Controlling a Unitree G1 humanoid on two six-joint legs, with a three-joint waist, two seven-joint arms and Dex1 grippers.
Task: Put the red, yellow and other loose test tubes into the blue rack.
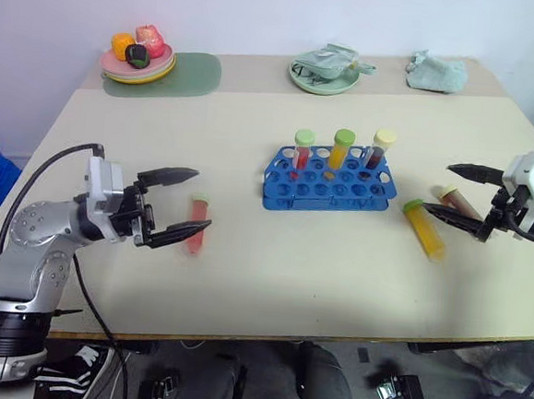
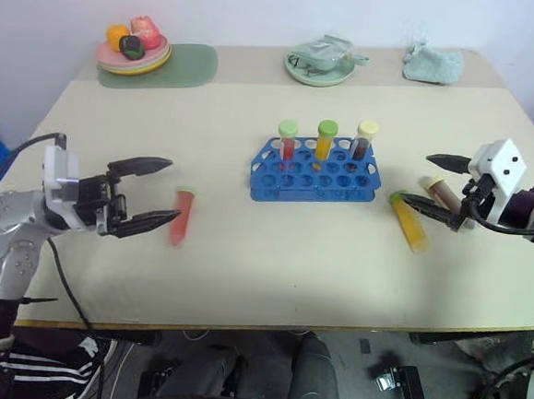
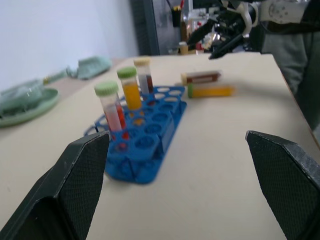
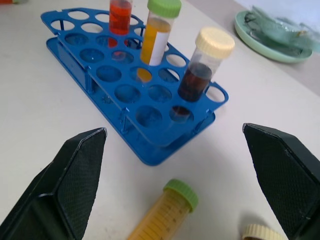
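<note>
While unlabelled, three tubes (image 1: 342,150) stand in blue rack (image 1: 329,179).

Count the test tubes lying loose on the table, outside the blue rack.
3: a red tube by the left tool; a yellow tube and a brown tube by the right tool.

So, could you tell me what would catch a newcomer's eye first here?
The bright blue rack at the middle of the table, with three capped tubes standing in it. Next, the loose tubes lying flat: a red one by the open left gripper, a yellow and a dark one by the open right gripper.
</note>
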